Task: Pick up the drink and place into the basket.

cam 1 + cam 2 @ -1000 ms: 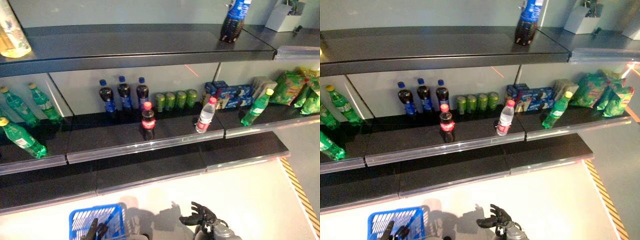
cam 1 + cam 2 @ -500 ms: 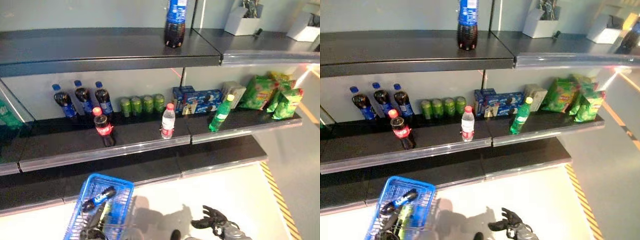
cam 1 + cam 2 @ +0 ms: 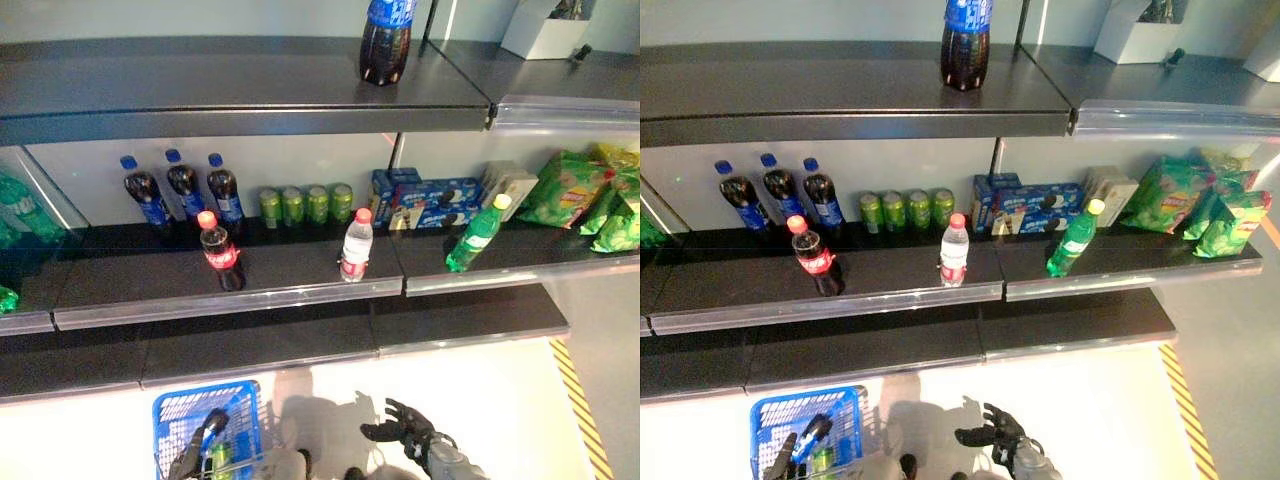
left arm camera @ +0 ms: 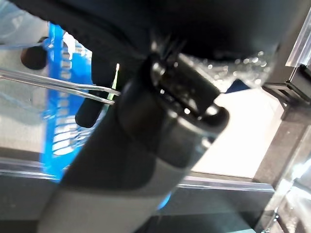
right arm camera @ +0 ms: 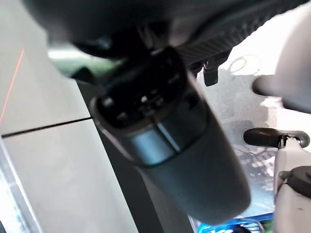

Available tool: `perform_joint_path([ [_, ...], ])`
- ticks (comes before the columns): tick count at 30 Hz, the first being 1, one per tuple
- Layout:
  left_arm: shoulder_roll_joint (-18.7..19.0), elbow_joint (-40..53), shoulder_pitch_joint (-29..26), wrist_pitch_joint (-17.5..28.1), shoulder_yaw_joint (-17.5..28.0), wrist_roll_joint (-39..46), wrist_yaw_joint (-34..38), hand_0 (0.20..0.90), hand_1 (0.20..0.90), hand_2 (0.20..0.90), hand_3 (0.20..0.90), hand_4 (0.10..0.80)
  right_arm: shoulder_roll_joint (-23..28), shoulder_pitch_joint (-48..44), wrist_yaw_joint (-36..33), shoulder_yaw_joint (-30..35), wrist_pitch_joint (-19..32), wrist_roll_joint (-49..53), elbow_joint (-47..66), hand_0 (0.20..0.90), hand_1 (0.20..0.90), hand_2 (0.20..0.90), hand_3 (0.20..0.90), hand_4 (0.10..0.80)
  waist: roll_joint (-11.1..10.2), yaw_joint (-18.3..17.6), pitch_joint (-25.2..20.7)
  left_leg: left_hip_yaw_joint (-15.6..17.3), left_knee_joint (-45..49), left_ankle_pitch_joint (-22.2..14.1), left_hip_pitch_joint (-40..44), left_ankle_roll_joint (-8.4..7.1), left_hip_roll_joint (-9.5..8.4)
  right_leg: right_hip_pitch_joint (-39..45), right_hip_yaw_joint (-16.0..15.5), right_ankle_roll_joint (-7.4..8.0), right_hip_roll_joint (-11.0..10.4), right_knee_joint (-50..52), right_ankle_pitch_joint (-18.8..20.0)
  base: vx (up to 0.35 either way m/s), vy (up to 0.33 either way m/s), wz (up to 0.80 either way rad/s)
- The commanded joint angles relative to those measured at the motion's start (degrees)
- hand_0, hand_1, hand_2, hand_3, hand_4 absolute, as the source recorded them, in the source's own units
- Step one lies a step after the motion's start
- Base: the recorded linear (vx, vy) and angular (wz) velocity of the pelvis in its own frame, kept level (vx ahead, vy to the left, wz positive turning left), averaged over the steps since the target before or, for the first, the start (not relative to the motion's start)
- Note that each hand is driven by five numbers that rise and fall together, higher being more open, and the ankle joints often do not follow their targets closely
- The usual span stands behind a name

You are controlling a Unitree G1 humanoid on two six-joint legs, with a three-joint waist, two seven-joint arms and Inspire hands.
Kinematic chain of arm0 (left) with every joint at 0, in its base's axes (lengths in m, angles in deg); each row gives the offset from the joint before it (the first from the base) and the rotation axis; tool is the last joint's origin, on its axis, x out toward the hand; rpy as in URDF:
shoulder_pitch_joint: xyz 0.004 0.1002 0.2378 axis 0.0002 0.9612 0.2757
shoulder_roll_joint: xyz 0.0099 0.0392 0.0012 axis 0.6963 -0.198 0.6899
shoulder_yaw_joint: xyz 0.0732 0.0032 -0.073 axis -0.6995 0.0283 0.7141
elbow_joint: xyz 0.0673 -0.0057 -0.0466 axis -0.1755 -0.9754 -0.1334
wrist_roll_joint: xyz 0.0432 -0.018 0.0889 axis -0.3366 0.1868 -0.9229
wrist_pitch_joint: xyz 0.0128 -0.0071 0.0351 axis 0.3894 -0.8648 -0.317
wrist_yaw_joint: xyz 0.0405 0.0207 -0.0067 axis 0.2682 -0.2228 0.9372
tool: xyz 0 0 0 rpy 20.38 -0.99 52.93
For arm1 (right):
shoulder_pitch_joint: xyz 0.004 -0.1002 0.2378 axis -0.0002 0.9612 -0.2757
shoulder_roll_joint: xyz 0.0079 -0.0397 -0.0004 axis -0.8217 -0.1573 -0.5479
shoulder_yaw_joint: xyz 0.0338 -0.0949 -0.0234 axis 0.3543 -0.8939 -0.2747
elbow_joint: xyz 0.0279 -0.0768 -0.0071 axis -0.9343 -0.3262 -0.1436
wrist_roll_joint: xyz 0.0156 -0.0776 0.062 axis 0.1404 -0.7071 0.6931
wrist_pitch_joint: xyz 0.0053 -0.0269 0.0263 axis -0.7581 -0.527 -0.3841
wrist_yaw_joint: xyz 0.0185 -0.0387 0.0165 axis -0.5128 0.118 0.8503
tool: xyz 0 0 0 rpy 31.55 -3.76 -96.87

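The blue basket (image 3: 172, 425) hangs low at the left and also shows in the right eye view (image 3: 770, 415). My left hand (image 4: 160, 126) is shut on its thin wire handles (image 4: 48, 83). A dark cola bottle with a blue label (image 3: 813, 433) and a green drink (image 3: 221, 458) lie in the basket. My right hand (image 3: 405, 432) is open and empty, low in front of the shelves, right of the basket. On the middle shelf stand a red-capped cola bottle (image 3: 220, 250), a red-capped water bottle (image 3: 354, 245) and a green bottle (image 3: 473, 232).
At the back of the middle shelf stand blue-capped cola bottles (image 3: 185, 190), green cans (image 3: 305, 204) and blue boxes (image 3: 425, 190). Green snack bags (image 3: 590, 200) lie at the right. A cola bottle (image 3: 385, 40) stands on the top shelf. A black bottom shelf (image 3: 300, 340) juts out.
The whole picture has shifted, so the camera has moved. The blue basket hangs lower in the picture than half a second ago. My right hand stays open and low.
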Motion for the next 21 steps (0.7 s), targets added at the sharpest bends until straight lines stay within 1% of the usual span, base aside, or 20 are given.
perform_joint_path([
  [1,2.01,5.84,-1.30,5.45,-8.36,1.38,-2.72,0.300,0.300,0.300,0.200,0.100,1.29,-0.46,-1.60,1.12,0.30,1.29,0.26,0.900,0.900,0.900,0.900,0.800,2.47,-1.78,-2.78,0.60,-2.52,2.84,-3.00,-1.07,-2.69,5.29,-1.27,-1.08,-1.89,-12.08,11.22,0.167,-0.282,0.24],
  [2,1.77,7.30,-2.56,5.67,-9.74,1.51,-1.87,0.300,0.300,0.300,0.200,0.100,1.20,-0.69,-1.95,1.21,0.94,1.73,-0.10,0.900,0.900,0.900,0.900,0.800,2.52,-2.23,-2.37,-0.43,-2.76,2.50,-2.53,-1.21,-2.69,4.80,0.09,-1.11,-4.85,-19.42,13.44,0.139,-0.382,0.24],
  [3,1.64,9.26,-3.50,5.99,-11.44,1.76,-1.22,0.300,0.300,0.300,0.200,0.100,1.03,-0.91,-2.14,1.43,1.85,1.65,-0.45,0.900,0.900,0.900,0.900,0.800,2.97,-2.51,-1.97,-1.10,-2.93,2.06,-2.48,-1.40,-2.11,4.42,1.13,-0.81,-6.72,-23.84,14.31,0.080,-0.366,0.35],
  [4,1.49,10.11,-3.76,6.05,-11.63,1.45,-1.04,0.300,0.300,0.300,0.200,0.100,0.97,-0.98,-2.20,1.45,2.32,1.60,-0.67,0.900,0.900,0.900,0.900,0.800,2.92,-2.53,-1.78,-1.19,-3.12,1.61,-2.13,-1.95,-1.70,4.35,1.52,-0.13,-9.18,-29.23,17.41,0.068,-0.421,0.47],
  [5,1.46,11.31,-3.78,6.31,-11.74,1.40,-0.34,0.300,0.300,0.300,0.200,0.100,0.85,-1.17,-2.07,1.43,2.45,1.31,-0.84,0.900,0.900,0.900,0.900,0.800,3.18,-2.48,-1.55,-1.11,-3.53,1.33,-1.65,-2.49,-0.85,4.58,1.49,0.47,-10.69,-31.52,19.24,0.093,-0.536,0.59],
  [6,1.60,12.93,-3.50,6.70,-11.91,1.91,1.14,0.300,0.300,0.300,0.200,0.100,0.73,-1.65,-2.07,1.04,2.12,0.54,-0.35,0.900,0.900,0.900,0.900,0.800,3.24,-2.60,-1.30,-1.56,-4.19,0.69,-0.60,-3.51,1.09,4.30,3.08,1.63,-12.34,-35.46,21.93,0.084,-0.557,0.51],
  [7,1.85,13.90,-3.33,6.68,-12.00,1.82,2.45,0.300,0.300,0.300,0.200,0.100,0.89,-1.88,-1.74,0.70,1.44,0.04,0.55,0.900,0.900,0.900,0.900,0.800,3.22,-2.61,-1.22,-1.80,-4.22,0.70,-0.40,-4.08,2.50,4.60,3.62,2.00,-12.23,-35.13,20.69,0.083,-0.596,0.36],
  [8,2.06,14.64,-3.04,6.77,-11.99,1.53,4.01,0.300,0.300,0.300,0.200,0.100,1.15,-2.02,-1.62,0.13,0.66,-0.12,1.81,0.900,0.900,0.900,0.900,0.800,2.97,-2.44,-1.19,-1.91,-3.72,0.71,-0.50,-4.84,3.99,5.11,3.50,2.36,-12.01,-34.43,18.93,0.074,-0.539,0.29],
  [9,2.03,14.72,-2.55,6.90,-11.39,0.63,5.77,0.300,0.300,0.300,0.200,0.100,1.35,-2.02,-1.14,-0.30,-0.28,-0.41,2.76,0.900,0.900,0.900,0.900,0.800,2.43,-2.01,-1.47,-1.21,-3.58,1.22,-0.56,-5.80,5.70,6.47,1.82,2.38,-11.39,-34.67,17.21,0.086,-0.557,0.28],
  [11,1.50,12.89,-1.72,7.83,-9.81,-1.14,6.96,0.300,0.300,0.300,0.200,0.100,1.48,-1.90,-0.16,-0.54,-1.86,-1.98,3.49,0.900,0.900,0.900,0.900,0.800,1.49,-1.69,-2.21,-1.22,-4.05,2.52,-0.67,-7.12,8.40,7.93,1.18,1.70,-9.30,-34.69,14.72,0.078,-0.482,0.34],
  [12,1.49,12.90,-1.71,7.83,-9.79,-1.17,6.98,0.300,0.300,0.300,0.200,0.100,1.49,-1.88,-0.15,-0.55,-1.87,-1.99,3.51,0.900,0.900,0.900,0.900,0.800,1.51,-1.73,-2.23,-1.25,-4.09,2.54,-0.65,-7.16,8.45,7.93,1.14,1.66,-9.25,-34.65,14.68,0.060,-0.440,0.16],
  [14,1.38,9.37,0.30,6.33,-7.90,-1.50,5.78,0.300,0.300,0.300,0.200,0.100,3.26,-0.71,2.13,-1.37,0.22,-2.60,4.30,0.900,0.900,0.900,0.900,0.800,0.09,-1.31,-2.43,-0.06,-4.15,5.27,-1.68,-8.81,11.91,9.40,-0.91,-0.52,-6.99,-36.02,13.57,0.063,-0.479,-0.04],
  [15,0.88,8.20,0.60,5.94,-7.13,-2.35,5.41,0.300,0.300,0.300,0.200,0.100,3.56,-0.26,1.66,-1.05,0.02,-2.73,4.73,0.900,0.900,0.900,0.900,0.800,-0.07,-1.39,-2.29,0.66,-3.97,6.15,-2.45,-8.97,12.43,9.77,-1.70,-1.13,-6.48,-36.28,13.38,0.029,-0.330,0.10],
  [16,0.66,8.08,0.63,5.81,-7.13,-2.44,5.36,0.300,0.300,0.300,0.200,0.100,3.71,-0.01,1.38,-0.84,-0.01,-2.75,4.93,0.900,0.900,0.900,0.900,0.800,-0.07,-1.51,-2.21,1.07,-3.78,6.54,-3.01,-9.08,12.53,9.85,-2.23,-1.36,-6.36,-36.29,13.31,-0.061,-0.219,0.35],
  [17,0.01,7.96,0.60,4.88,-7.51,-2.98,4.80,0.300,0.300,0.300,0.200,0.100,4.39,0.96,0.89,0.20,0.64,-2.60,4.98,0.900,0.900,0.900,0.900,0.800,0.16,-2.16,-1.83,4.67,-2.83,8.28,-4.91,-9.71,13.19,10.00,-4.28,-2.12,-5.95,-36.28,12.88,-0.095,-0.166,0.44],
  [18,-0.23,7.84,0.52,4.47,-8.13,-3.67,3.98,0.300,0.300,0.300,0.200,0.100,4.78,1.47,0.86,0.66,1.75,-2.36,4.69,0.900,0.900,0.900,0.900,0.800,0.41,-2.54,-1.71,6.23,-2.66,9.08,-5.62,-10.13,13.35,10.08,-5.45,-2.39,-5.82,-36.56,12.85,-0.104,-0.148,0.69],
  [20,-0.38,7.82,0.49,4.22,-9.54,-3.49,3.07,0.300,0.300,0.300,0.200,0.100,5.40,1.71,1.27,0.86,3.57,-2.76,4.24,0.900,0.900,0.900,0.900,0.800,0.75,-2.67,-1.51,6.19,-3.53,10.35,-6.12,-10.76,13.40,10.18,-6.41,-2.49,-5.73,-37.11,13.04,-0.057,-0.036,0.72],
  [21,-0.89,8.34,0.84,4.43,-10.24,-3.05,2.79,0.300,0.300,0.300,0.200,0.100,6.11,1.38,1.83,0.88,4.56,-3.15,4.47,0.900,0.900,0.900,0.900,0.800,1.00,-2.61,-1.31,4.81,-4.74,10.22,-5.55,-10.80,12.77,10.25,-6.40,-2.34,-5.79,-37.47,13.22,-0.033,0.019,0.58],
])
